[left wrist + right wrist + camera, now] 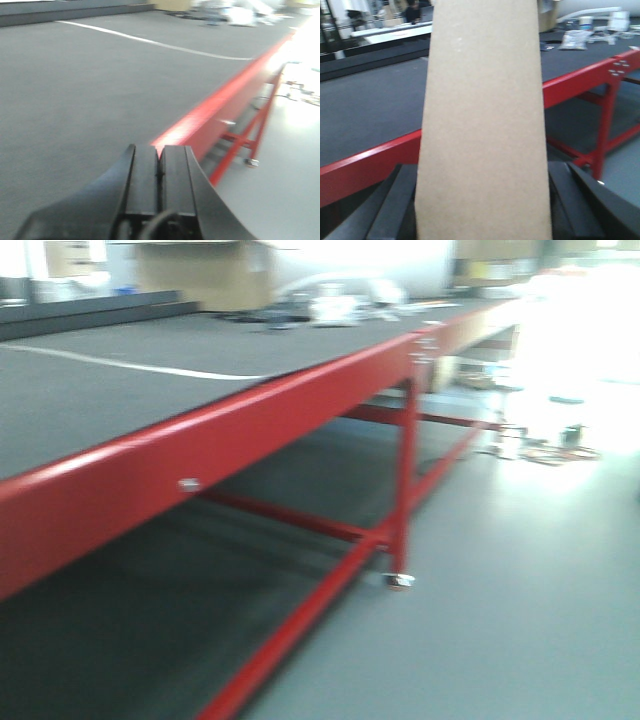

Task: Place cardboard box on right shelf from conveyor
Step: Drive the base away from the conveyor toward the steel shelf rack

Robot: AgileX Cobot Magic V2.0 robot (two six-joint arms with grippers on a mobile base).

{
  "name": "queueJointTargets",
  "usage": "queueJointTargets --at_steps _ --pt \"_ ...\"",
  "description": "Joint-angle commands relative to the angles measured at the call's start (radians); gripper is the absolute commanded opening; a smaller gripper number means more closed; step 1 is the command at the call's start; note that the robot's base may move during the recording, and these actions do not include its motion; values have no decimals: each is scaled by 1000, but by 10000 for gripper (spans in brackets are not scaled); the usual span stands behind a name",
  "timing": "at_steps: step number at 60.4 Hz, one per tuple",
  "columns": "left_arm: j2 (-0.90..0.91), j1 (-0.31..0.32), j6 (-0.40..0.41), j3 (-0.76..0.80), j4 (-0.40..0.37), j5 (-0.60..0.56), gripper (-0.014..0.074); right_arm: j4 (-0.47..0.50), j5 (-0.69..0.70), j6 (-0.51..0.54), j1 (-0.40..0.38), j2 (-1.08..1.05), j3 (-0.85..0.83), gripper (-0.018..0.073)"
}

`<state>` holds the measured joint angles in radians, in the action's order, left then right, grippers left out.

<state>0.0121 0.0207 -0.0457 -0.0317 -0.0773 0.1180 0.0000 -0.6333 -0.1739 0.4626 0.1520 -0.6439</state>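
In the right wrist view the plain tan cardboard box [484, 125] fills the middle of the picture, held between the two black fingers [395, 205] of my right gripper [482, 200], which is shut on it. Behind the box runs the conveyor [370, 107], a dark mat with a glossy red frame. In the left wrist view my left gripper [160, 155] is shut with nothing in it, its pads pressed together above the conveyor's red edge [220, 112]. The front view shows the conveyor [120, 390] from the side, blurred. The right shelf is out of view.
A white line [130, 364] crosses the mat. Cardboard cartons [205, 275] and pale clutter [345, 305] stand at the conveyor's far end. Red legs and cross-braces [405, 480] run under it. Grey floor [520, 580] lies to the right, with small items [560, 445] on it.
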Motion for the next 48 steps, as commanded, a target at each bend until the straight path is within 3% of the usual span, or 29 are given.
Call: queueJointTargets --at_steps 1,48 --pt "15 0 0 -8 -6 -85 -116 0 99 11 -5 14 -26 127" --pt "15 0 0 -8 -6 -85 -116 0 99 11 -5 14 -26 127"
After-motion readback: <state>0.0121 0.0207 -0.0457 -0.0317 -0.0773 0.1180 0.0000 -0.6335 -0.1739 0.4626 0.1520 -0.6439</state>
